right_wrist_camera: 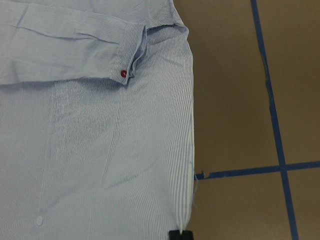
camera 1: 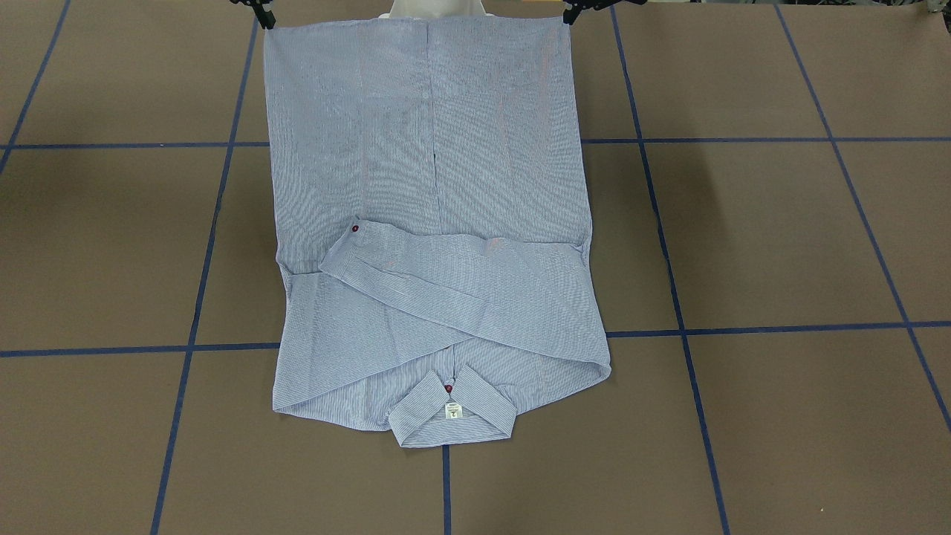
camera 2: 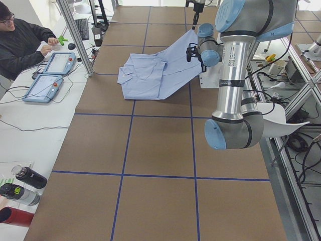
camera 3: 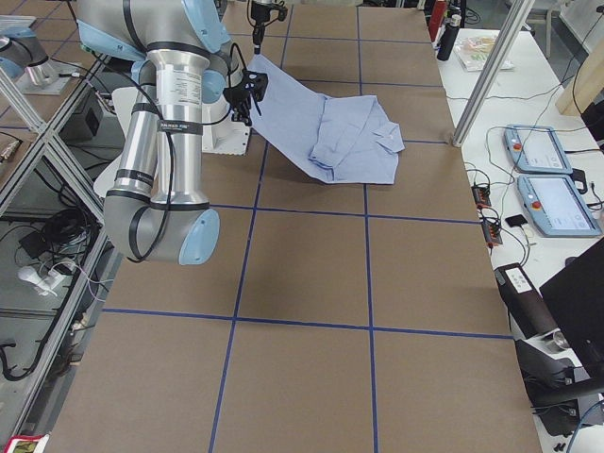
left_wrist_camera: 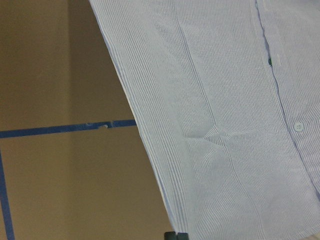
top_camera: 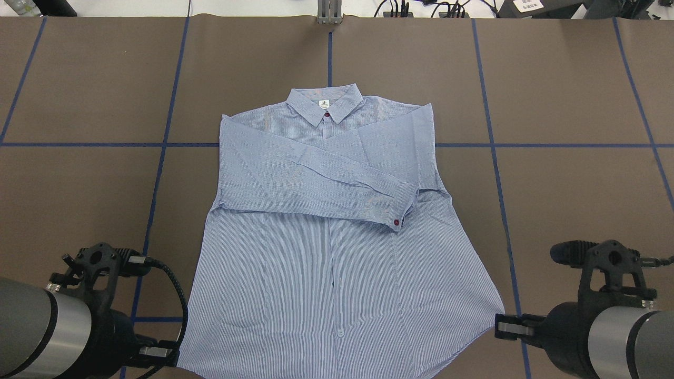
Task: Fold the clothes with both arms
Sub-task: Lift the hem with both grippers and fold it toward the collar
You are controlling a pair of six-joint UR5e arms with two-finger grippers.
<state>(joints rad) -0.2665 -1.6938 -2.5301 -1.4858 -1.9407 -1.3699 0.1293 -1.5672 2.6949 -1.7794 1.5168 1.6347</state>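
The light blue striped shirt (top_camera: 326, 252) lies face up on the brown table, collar (top_camera: 325, 102) away from me. Its sleeves are folded across the chest, and one cuff shows a red button (top_camera: 396, 223). My left gripper (top_camera: 160, 353) is shut on the hem corner on its side. My right gripper (top_camera: 504, 327) is shut on the other hem corner. In the side views the hem end of the shirt (camera 3: 283, 99) is lifted off the table and stretched between both grippers, while the collar end rests flat. Each wrist view shows shirt fabric (left_wrist_camera: 225, 125) running to a fingertip at the bottom edge.
Blue tape lines (top_camera: 158, 173) cross the brown table. A seated person (camera 2: 20, 40) and two teach pendants (camera 2: 50, 75) are beyond the far table edge. Bottles (camera 2: 25, 183) stand past that same edge, toward the table's end on my left. The white pedestal (camera 1: 438, 7) stands between the arms.
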